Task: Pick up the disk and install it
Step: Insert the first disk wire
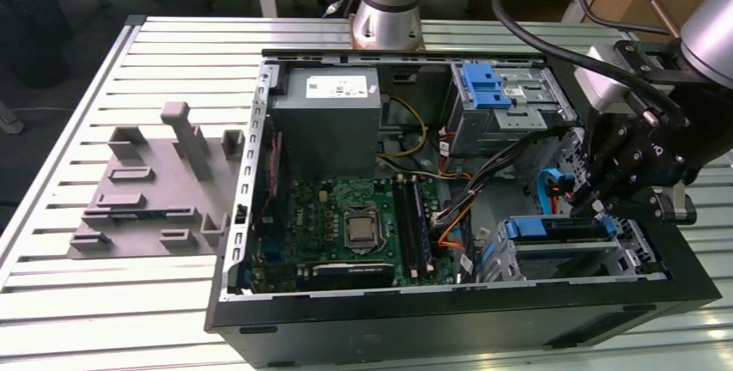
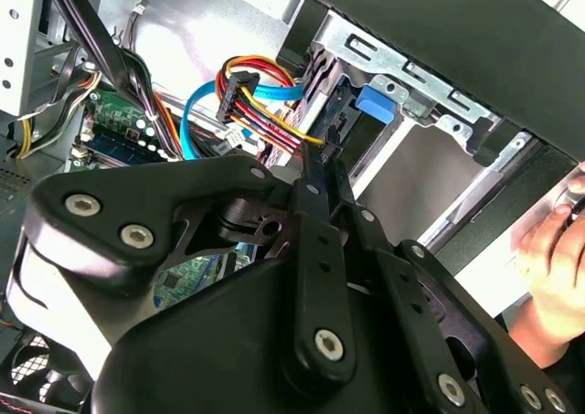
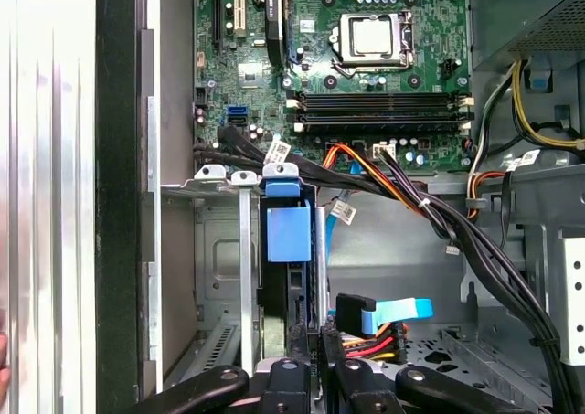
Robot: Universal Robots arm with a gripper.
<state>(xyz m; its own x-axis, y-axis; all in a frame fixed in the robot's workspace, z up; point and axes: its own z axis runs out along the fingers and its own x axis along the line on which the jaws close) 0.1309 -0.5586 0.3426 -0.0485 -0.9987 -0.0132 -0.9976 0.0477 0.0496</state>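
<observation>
Black linkage gripper point(image 2: 322, 172) reaches down into the open black computer case point(image 1: 458, 324), its jaws narrow, shut near the blue-framed disk point(image 3: 286, 236) in the metal bay point(image 3: 215, 249). A person's hand point(image 2: 553, 249) appears in the second wrist view.

An open black PC case point(image 1: 458, 324) lies on a slatted bench point(image 1: 115, 302). Inside are a green motherboard point(image 1: 343, 225), a grey power supply point(image 1: 332, 126) and coloured cables point(image 2: 260, 103). A grey fixture point(image 1: 154, 186) sits beside the case.
</observation>
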